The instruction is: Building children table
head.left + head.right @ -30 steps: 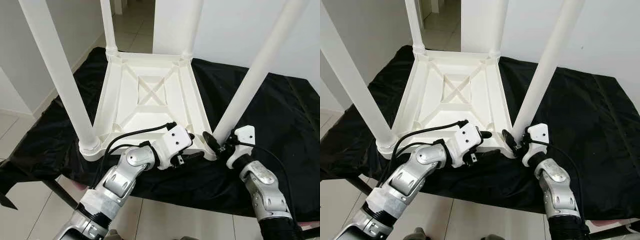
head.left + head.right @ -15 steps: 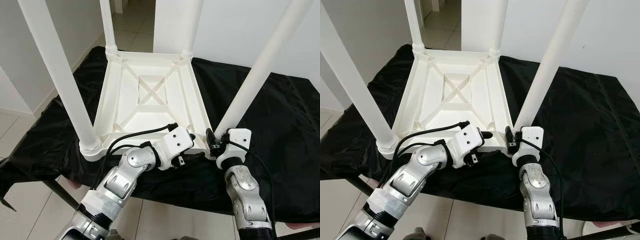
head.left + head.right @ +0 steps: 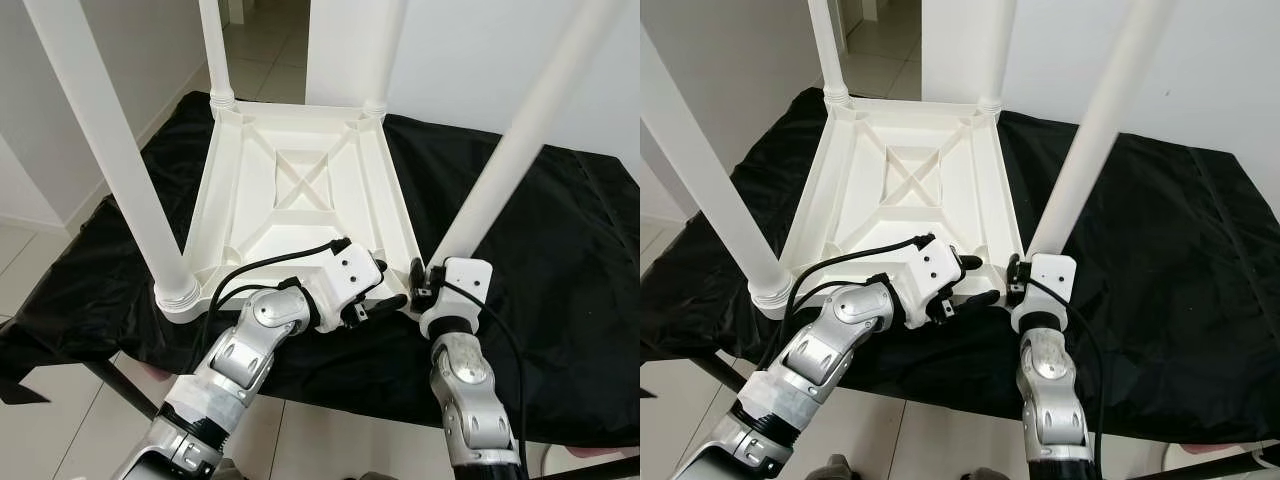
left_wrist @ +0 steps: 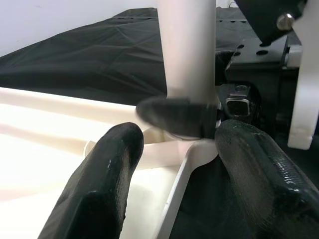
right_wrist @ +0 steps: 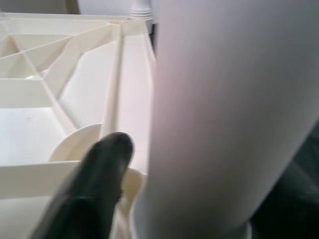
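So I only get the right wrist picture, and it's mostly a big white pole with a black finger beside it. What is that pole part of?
Observer: It is one leg of a small white table lying upside down on a black cloth, near the robot's right.
Operator: Are the other legs on?
Observer: Yes, all four stand up from the corners, including the near left leg.
Operator: What's the right end effector doing?
Observer: The right end effector sits at the base of that leg, at the table's near corner.
Operator: And the other arm?
Observer: The left end effector is at the same corner, fingers open, pointing at the leg's base.
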Controlling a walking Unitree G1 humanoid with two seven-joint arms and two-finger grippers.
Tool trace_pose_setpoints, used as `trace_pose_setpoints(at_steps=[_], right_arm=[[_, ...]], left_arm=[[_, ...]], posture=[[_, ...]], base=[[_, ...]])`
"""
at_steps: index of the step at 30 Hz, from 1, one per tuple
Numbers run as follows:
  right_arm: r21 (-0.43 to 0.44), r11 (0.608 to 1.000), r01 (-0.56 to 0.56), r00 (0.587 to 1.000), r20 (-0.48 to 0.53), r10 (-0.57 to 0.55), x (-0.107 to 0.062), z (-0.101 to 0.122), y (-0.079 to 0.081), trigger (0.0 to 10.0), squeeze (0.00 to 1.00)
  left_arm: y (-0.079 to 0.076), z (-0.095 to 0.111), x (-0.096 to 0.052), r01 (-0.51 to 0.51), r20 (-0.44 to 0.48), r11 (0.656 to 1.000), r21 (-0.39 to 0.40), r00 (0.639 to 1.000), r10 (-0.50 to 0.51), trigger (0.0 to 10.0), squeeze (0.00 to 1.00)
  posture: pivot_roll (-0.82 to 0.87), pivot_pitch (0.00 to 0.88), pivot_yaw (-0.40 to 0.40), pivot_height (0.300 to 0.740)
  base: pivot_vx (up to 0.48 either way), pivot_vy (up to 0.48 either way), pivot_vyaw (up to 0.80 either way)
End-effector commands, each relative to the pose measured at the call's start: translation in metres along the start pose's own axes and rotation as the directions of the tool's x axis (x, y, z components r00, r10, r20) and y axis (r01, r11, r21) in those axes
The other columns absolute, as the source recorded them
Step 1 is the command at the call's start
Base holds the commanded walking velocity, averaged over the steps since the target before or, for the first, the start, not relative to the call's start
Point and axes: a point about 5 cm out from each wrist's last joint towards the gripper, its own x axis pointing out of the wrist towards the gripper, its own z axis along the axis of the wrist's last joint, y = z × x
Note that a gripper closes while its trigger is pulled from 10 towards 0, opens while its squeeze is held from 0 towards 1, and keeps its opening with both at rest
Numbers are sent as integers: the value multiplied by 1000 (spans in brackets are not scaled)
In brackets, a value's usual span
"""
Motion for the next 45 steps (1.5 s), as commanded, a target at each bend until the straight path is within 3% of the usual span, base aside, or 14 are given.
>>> trace_pose_setpoints(at_steps=[1, 7, 8, 16, 21, 25, 29, 33, 34, 36, 37, 42, 43, 45], right_arm=[[-10, 1000, -20, 1000, 13, 20, -2, 2, 1, 10000, 1000], [-17, 992, -127, 991, 44, 127, -4, 3, -1, 10000, 1000], [-21, 991, -135, 990, 42, 136, -4, 3, -3, 10000, 0], [-49, 954, -297, 954, 35, 299, -1, 4, -16, 10000, 0], [-95, 894, -437, 898, 15, 440, 6, 7, -31, 10000, 0], [-101, 880, -464, 884, 12, 468, 12, 9, -39, 10000, 0], [-148, 802, -578, 815, -72, 574, 21, 6, -44, 10000, 0], [-159, 770, -618, 786, -107, 609, 25, 5, -45, 10000, 0], [-155, 760, -632, 775, -130, 618, 28, 2, -46, 9373, 0], [-150, 754, -639, 769, -144, 623, 29, 0, -47, 9373, 0], [-155, 745, -648, 761, -169, 626, 30, -6, -51, 0, 0], [-136, 744, -654, 755, -173, 632, 30, -9, -53, 0, 0], [-135, 734, -665, 746, -169, 645, 27, -10, -52, 0, 0], [-132, 732, -668, 743, -168, 648, 26, -10, -52, 0, 0]], left_arm=[[1, -1, 0, -52, 2, 999, -8, 999, 52, 10000, 0], [2, -1, -1, -49, 7, 999, -11, 999, 49, 10000, 0], [2, -1, -1, -49, 7, 999, -11, 999, 49, 10000, 0], [3, 0, -2, -45, 8, 999, -8, 999, 45, 10000, 0], [4, 2, 0, -42, 11, 999, -7, 999, 42, 10000, 0], [3, 2, 1, -34, 14, 999, -5, 999, 35, 10000, 0], [2, 5, 3, -8, 15, 1000, 12, 1000, 7, 10000, 0], [3, 6, 3, -2, 17, 1000, 17, 1000, 2, 10000, 0], [3, 7, 3, 5, 19, 1000, 17, 1000, -5, 10000, 0], [3, 7, 3, 10, 19, 1000, 17, 1000, -10, 10000, 0], [1, 8, 2, 38, 25, 999, 15, 999, -38, 10000, 0], [0, 11, 0, 74, 42, 997, -3, 996, -73, 10000, 0], [-6, 11, -4, 152, 55, 988, -23, 987, -150, 10000, 0], [-9, 10, -6, 182, 56, 983, -19, 982, -180, 10000, 0]], posture=[[38, 0, -68, 740], [41, 0, -69, 740], [41, 0, -69, 740], [49, 0, -71, 740], [41, 0, -58, 740], [37, 0, -52, 740], [28, 0, -44, 740], [25, 0, -42, 740], [24, 0, -40, 740], [24, 0, -40, 740], [31, 0, -42, 740], [31, 0, -40, 740], [25, 0, -31, 740], [27, 0, -32, 740]], base=[[0, 0, 0], [0, 0, 0], [0, 0, 0], [0, 0, 0], [0, 0, 0], [0, 0, 0], [0, 0, 0], [0, 0, 0], [0, 0, 0], [0, 0, 0], [0, 0, 0], [0, 0, 0], [0, 0, 0], [0, 0, 0]])
